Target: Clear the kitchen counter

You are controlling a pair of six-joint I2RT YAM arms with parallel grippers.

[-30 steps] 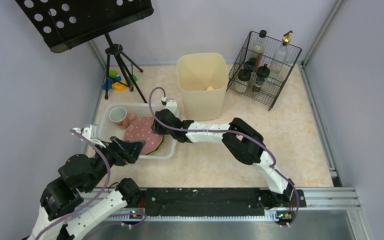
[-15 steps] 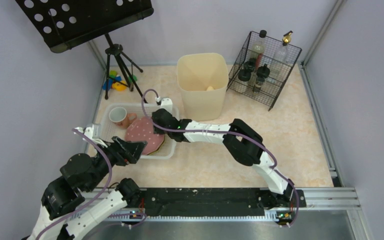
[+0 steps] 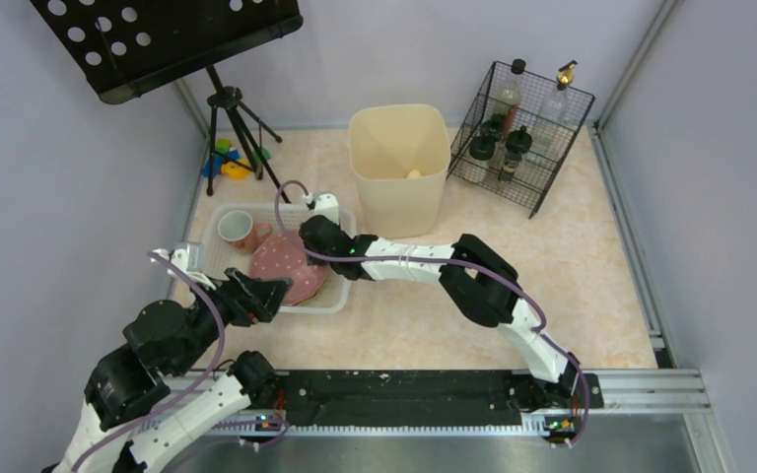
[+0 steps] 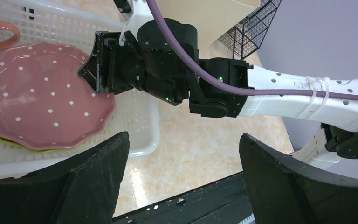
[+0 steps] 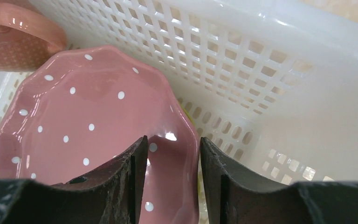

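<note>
A pink white-dotted plate [image 3: 284, 268] lies in the white perforated basket [image 3: 333, 304] on a yellow plate [image 4: 28, 149], next to a pink mug [image 3: 237, 230]. My right gripper [image 3: 308, 250] is at the plate's right rim. In the right wrist view its jaws [image 5: 172, 140] stand a little apart astride the rim of the plate [image 5: 88, 121], one finger over the face, one outside. My left gripper [image 3: 271, 291] is open and empty, high above the front of the basket.
A beige bin [image 3: 399, 168] stands behind the basket. A black wire rack with bottles [image 3: 519, 133] is at the back right. A music stand tripod [image 3: 232, 118] and small coloured toys [image 3: 227, 158] are at the back left. A black rail [image 3: 404, 394] runs along the near edge.
My right gripper has moved a little and turned at the pink plate's rim. My left gripper has crept slightly right.
</note>
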